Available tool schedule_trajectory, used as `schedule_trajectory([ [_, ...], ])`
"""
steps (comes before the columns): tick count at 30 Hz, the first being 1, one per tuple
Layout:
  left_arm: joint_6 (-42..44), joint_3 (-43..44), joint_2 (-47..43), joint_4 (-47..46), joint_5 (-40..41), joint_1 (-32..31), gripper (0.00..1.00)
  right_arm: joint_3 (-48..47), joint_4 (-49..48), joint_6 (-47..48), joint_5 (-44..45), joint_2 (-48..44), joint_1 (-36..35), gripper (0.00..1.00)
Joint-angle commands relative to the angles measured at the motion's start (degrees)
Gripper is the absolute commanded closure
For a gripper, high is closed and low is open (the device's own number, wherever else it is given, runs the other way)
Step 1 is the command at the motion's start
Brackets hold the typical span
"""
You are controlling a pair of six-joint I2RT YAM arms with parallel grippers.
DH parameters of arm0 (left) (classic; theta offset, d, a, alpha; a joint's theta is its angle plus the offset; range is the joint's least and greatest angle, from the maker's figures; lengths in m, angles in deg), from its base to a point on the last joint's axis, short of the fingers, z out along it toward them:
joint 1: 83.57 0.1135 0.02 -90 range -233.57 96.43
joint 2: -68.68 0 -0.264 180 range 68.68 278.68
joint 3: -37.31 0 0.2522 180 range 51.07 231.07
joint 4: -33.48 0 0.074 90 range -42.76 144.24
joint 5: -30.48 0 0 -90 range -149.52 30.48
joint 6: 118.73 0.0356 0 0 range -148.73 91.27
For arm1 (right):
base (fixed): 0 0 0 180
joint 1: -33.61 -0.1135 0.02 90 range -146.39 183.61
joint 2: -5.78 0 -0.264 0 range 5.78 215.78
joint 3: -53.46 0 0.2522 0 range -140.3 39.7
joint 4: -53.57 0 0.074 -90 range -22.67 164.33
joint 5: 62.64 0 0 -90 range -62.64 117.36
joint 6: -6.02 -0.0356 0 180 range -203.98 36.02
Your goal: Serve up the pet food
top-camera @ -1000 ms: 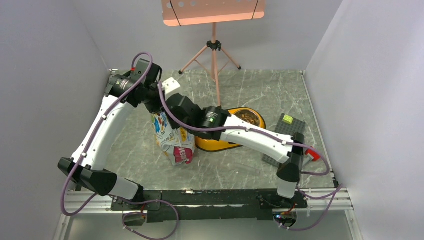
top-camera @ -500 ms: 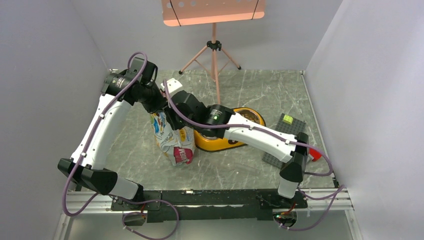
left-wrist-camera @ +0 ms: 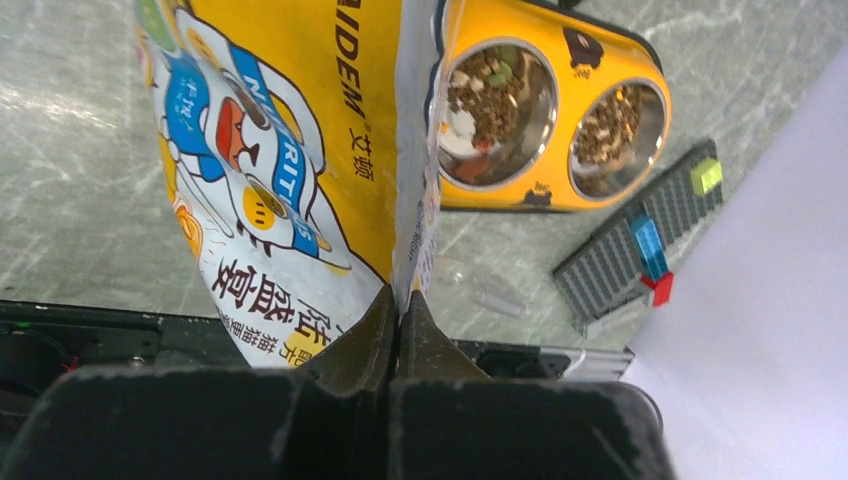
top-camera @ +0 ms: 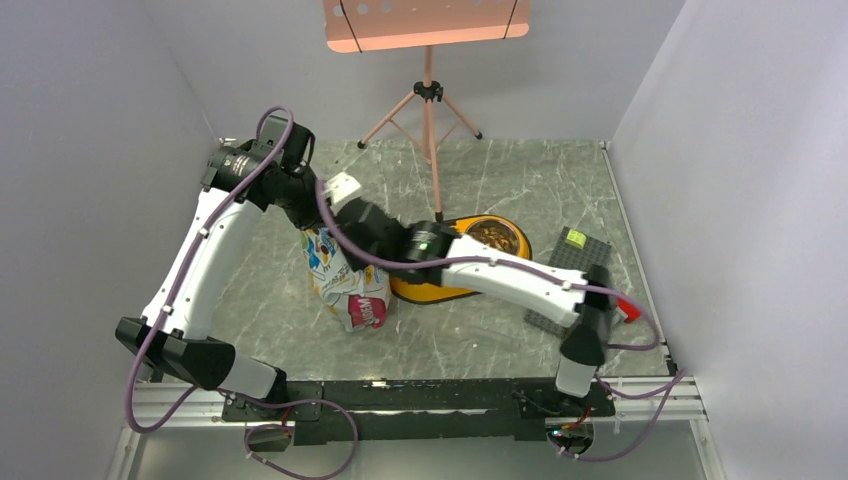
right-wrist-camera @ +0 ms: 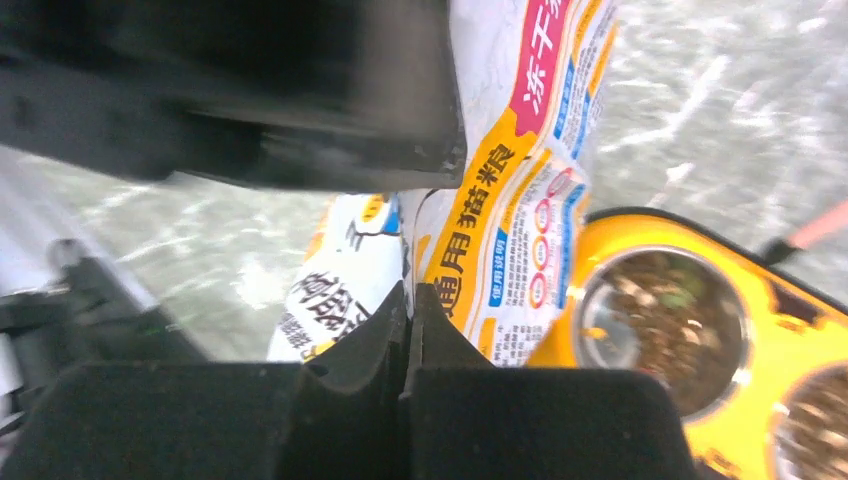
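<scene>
The pet food bag point(top-camera: 348, 282) stands upright on the marble table, white and yellow with cartoon print. My left gripper point(left-wrist-camera: 400, 300) is shut on the bag's top seam point(left-wrist-camera: 415, 150). My right gripper point(right-wrist-camera: 410, 292) is shut on the same seam beside it, and the bag point(right-wrist-camera: 520, 190) hangs below its fingers. In the top view both grippers meet over the bag's top, the left gripper point(top-camera: 305, 220) beside the right gripper point(top-camera: 336, 226). Brown pet food point(left-wrist-camera: 495, 90) lies in both steel bowls of the yellow feeder point(top-camera: 440, 290), right of the bag.
A grey studded plate point(top-camera: 578, 268) with small coloured blocks lies right of the feeder. A pink tripod stand point(top-camera: 428, 110) rises at the back. A small clear tube point(left-wrist-camera: 490, 292) lies on the table in front of the feeder. Walls close in on three sides.
The right wrist moved down a little, its gripper now pinching the bag's top. The left arm and the bag stayed put.
</scene>
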Motion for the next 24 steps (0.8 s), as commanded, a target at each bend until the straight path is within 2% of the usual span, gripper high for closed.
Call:
schedule_trajectory([
  [1,2.0,4.7,-1.8,-6.2,1.7,2.9,1.0,18.7,-12.8,-1.3,-30.1,-17.1,5.4,1.0],
  [3,3.3,4.7,-2.0,-6.4,2.3,3.4,1.0,20.5,-13.4,-4.6,-31.0,-18.1,6.3,1.0],
  [6,6.7,5.7,-1.3,-6.0,3.2,4.7,1.0,15.2,-4.9,-2.1,-20.5,-13.6,3.5,1.0],
  [9,8.4,9.0,1.5,-3.2,4.8,6.1,1.0,13.9,-2.1,-1.9,-11.2,-12.2,-0.3,1.0],
  [12,9.3,9.8,1.6,-3.8,5.6,6.2,1.0,11.6,2.1,-2.5,-7.4,-9.6,-0.5,1.0],
  [16,9.0,7.3,-0.2,-6.0,4.3,6.2,1.0,10.3,3.8,-1.2,-6.2,-8.5,-0.6,0.76],
  [19,9.1,6.1,-0.7,-6.3,4.1,6.2,1.0,10.4,4.1,-1.7,-4.1,-8.5,-0.6,0.74],
  [20,9.1,6.0,-0.8,-6.2,4.3,6.2,1.0,10.5,4.4,-1.7,-3.5,-8.4,-0.6,0.78],
  [21,9.2,6.0,-0.8,-6.4,4.3,6.2,1.0,10.5,4.6,-1.3,-3.3,-8.5,-0.6,0.96],
  [22,9.2,6.1,-0.7,-6.4,4.4,6.2,1.0,10.7,4.9,-1.3,-2.2,-8.8,-1.0,1.0],
  [24,9.3,6.8,-0.3,-6.0,4.9,6.2,1.0,13.3,2.6,0.6,-1.0,-11.1,-2.3,1.0],
])
